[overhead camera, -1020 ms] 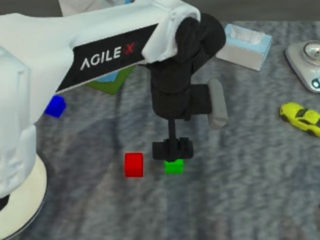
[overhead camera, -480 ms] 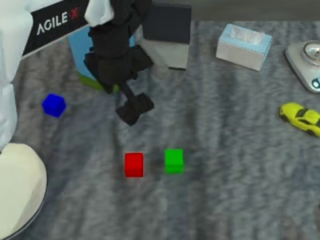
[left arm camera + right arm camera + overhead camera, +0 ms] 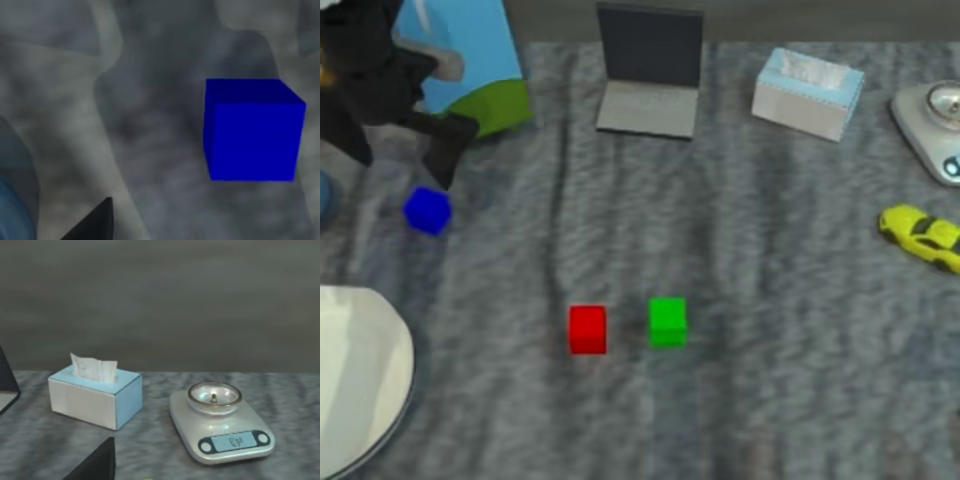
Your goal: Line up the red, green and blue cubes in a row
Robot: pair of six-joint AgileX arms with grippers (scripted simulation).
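The left gripper point(image 3: 445, 165) hung just above the blue cube point(image 3: 427, 211), its jaws' spread impossible to tell.

Red cube point(image 3: 587, 329), green cube point(image 3: 667, 322), blue cube point(image 3: 427, 211) — all plain matte; desk point(image 3: 770, 300) mottled grey; toy car point(image 3: 921, 236) yellow; tissue box point(image 3: 808, 92) pale blue-and-white.

A laptop point(image 3: 649, 75), tissue box point(image 3: 808, 92) and scale point(image 3: 932, 125) line the far edge. A carton point(image 3: 470, 65) stands left; a toy car point(image 3: 921, 236) lies right.
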